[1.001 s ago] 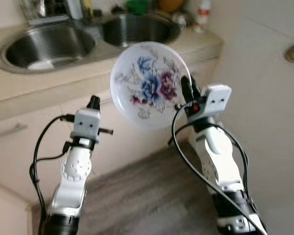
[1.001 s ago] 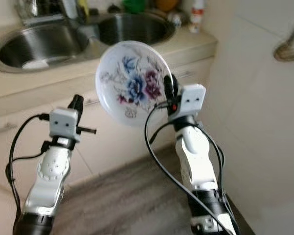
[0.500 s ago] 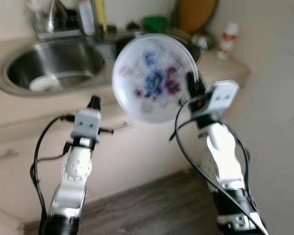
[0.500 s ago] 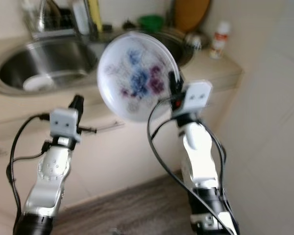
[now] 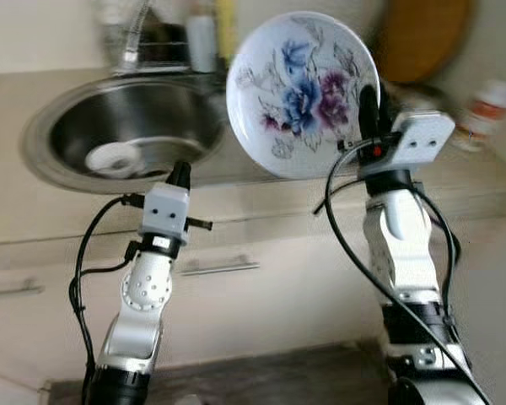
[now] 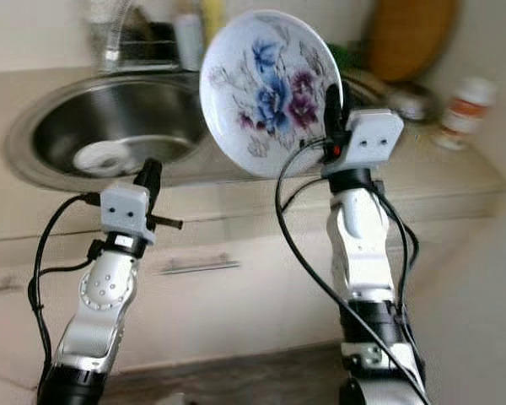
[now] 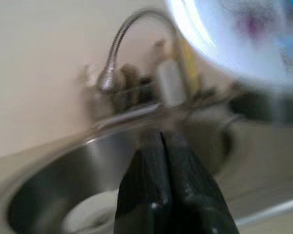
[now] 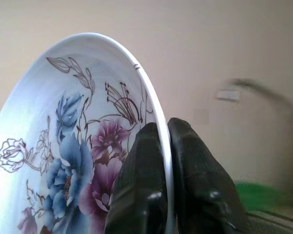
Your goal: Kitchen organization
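Note:
A white plate painted with blue and purple flowers stands on edge in the air over the counter, its face turned toward me. My right gripper is shut on the plate's right rim. My left gripper is held up in front of the counter edge, below the left sink basin, its fingers pressed together on nothing. A small white dish lies in that basin.
A curved tap and bottles stand behind the sink. A brown board leans at the back right, with a white bottle with a red label on the counter. Cabinet drawers with a metal handle are below.
The camera has tilted up and come closer to the counter. My right gripper has raised the plate higher over the sink area. The left arm has moved a little.

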You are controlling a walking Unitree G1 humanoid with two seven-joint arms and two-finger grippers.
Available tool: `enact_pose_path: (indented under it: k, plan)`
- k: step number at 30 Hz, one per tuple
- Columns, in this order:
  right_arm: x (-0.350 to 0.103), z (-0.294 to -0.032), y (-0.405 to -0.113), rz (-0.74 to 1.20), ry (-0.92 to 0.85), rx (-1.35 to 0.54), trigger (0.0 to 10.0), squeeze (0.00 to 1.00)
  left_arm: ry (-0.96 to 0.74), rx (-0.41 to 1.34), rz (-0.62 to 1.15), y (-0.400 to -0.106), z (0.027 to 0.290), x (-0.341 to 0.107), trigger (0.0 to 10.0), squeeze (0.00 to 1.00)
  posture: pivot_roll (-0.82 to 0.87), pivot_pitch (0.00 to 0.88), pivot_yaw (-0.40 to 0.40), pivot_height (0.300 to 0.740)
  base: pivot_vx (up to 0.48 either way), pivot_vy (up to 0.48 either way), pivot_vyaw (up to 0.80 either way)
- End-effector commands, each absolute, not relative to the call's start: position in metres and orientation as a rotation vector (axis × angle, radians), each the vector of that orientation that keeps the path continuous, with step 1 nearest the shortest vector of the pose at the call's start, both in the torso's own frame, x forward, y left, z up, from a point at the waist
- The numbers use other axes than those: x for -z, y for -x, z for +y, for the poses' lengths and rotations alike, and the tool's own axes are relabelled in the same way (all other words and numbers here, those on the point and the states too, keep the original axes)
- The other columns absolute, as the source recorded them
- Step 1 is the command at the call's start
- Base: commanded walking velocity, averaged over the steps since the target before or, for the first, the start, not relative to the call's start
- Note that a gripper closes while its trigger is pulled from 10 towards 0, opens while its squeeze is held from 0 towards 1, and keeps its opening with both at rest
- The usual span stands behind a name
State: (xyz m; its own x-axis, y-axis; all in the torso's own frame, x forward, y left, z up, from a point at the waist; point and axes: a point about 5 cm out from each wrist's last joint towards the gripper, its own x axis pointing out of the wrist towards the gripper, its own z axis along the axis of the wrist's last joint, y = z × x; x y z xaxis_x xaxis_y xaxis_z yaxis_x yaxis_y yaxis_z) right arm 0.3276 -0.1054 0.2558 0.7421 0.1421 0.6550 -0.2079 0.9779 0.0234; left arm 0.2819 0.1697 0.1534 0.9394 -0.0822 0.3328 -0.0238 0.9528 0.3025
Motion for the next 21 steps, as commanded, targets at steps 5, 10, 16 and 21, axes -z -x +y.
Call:
enact_pose_path:
  k: [5,10,16,21]
  plan:
    - [-0.267,-0.119,-0.327,-0.778,-0.093,-0.133,0.0,0.0,-0.285,0.054,-0.378,-0.281,0.159,-0.158,10.0,0.0,-0.02,0.0,-0.041,0.74,0.0,0.0,0.0]
    - [-0.26,-0.116,-0.328,-0.758,-0.071,-0.14,0.0,0.0,-0.283,0.055,-0.376,-0.282,0.159,-0.158,10.0,0.0,-0.02,0.0,-0.041,0.74,0.0,0.0,0.0]
    - [-0.249,-0.119,-0.334,-0.689,-0.018,-0.111,0.0,0.0,-0.275,0.064,-0.37,-0.281,0.156,-0.157,10.0,0.0,-0.02,0.0,-0.041,0.74,0.0,0.0,0.0]
    - [-0.244,-0.122,-0.337,-0.668,0.004,-0.089,0.0,0.0,-0.276,0.062,-0.372,-0.281,0.157,-0.158,10.0,0.0,-0.02,0.0,-0.041,0.74,0.0,0.0,0.0]
